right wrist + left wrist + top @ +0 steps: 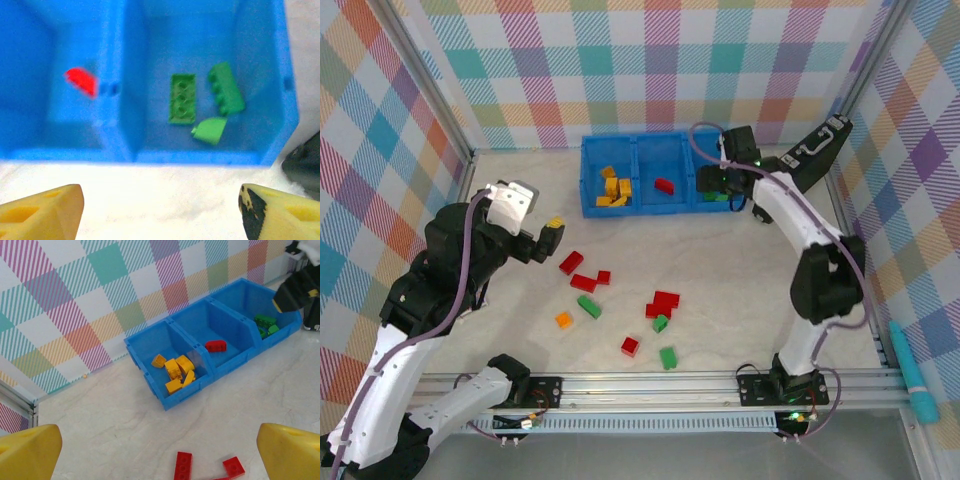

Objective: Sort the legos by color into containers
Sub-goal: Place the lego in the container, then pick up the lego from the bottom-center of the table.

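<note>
**Blue bin partly filled, bricks scattered at mid-desk**

Blue ribbed plastic forms the long bin [640,209], which sits at 12 o'clock on the pale desk [740,280], close to the checked back wall [650,70]. It has three square compartments.
- **9 o'clock end:** a small heap of orange-yellow bricks [613,188].
- **Middle:** a single red brick [664,185].
- **3 o'clock end:** three green bricks [182,98]. One is a flat plate, one is a studded bar lying at a slant beside it, and one is a paler wedge-shaped piece touching the bar's near end.

The right hand [161,202] hangs at the near wall of the green compartment. Its yellow fingers [42,212] are spread wide and nothing is between them.

The left hand [550,235] is raised over the desk at 9 o'clock, pointing towards the bin. Its fingers are also far apart and it grips nothing.

The unsorted pieces lie from the desk's centre towards 6 o'clock.
- **Loose red bricks [584,282]:** several sit just past the left hand, another pair is at the centre, and one more lies nearer 6 o'clock.
- **Loose green bricks [589,307]:** three are spread among the red ones.
- **Orange brick [563,320]:** it lies alone towards 8 o'clock.

A black case [815,150] with a handle stands at 2 o'clock, near the bin's end.
</note>
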### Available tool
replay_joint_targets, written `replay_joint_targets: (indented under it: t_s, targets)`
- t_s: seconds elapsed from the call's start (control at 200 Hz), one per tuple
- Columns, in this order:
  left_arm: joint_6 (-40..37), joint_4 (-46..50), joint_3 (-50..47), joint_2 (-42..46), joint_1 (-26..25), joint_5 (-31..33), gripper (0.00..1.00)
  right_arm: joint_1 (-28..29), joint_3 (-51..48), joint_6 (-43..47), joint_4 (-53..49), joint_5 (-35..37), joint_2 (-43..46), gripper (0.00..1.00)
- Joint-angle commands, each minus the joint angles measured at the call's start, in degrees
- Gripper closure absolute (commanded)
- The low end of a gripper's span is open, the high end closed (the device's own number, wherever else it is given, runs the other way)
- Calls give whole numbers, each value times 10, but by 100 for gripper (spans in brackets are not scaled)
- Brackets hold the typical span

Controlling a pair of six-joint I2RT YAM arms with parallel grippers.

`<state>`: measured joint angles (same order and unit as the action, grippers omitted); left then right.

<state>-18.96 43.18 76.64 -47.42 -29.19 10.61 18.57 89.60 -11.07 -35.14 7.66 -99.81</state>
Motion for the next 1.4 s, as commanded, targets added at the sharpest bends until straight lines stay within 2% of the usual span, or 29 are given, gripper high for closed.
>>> replay_joint_targets:
  t_s: [0.0, 0.125, 0.24, 0.355, 0.445, 0.52, 0.81, 0.915, 1.02, 1.13, 1.395]
  targets:
    - [-7, -27, -6, 6, -8, 3, 0, 56, -82, 6, -7, -46, 72, 19]
    - [-10, -33, -13, 11, -8, 1, 0, 127, -225, 57, 28, -98, 172, 19]
    - [-13, -33, -15, 16, -8, 1, 0, 182, -354, 39, 71, -168, 276, 18]
    - [-15, -33, -19, 18, -9, 3, 0, 256, -435, 7, 75, -135, 346, 23]
    - [-14, -27, -23, 24, -9, -2, 0, 318, -459, -8, 56, -91, 365, 25]
    - [-13, -22, -25, 31, -10, -6, 0, 348, -474, -27, 51, -86, 375, 28]
    - [-4, -34, -53, 71, -11, -16, 0, 437, -480, -70, 39, -69, 335, 31]
    - [-1, -36, -60, 82, -15, -17, 0, 443, -465, -68, 50, -58, 305, 30]
    - [4, -32, -65, 92, -19, -18, 0, 442, -440, -49, 35, -28, 257, 22]
    - [3, -28, -74, 106, -23, -8, 0, 443, -414, -29, 30, -20, 213, 19]
    - [-6, -33, -84, 122, -32, 9, 0, 443, -386, -9, 42, -21, 153, 21]
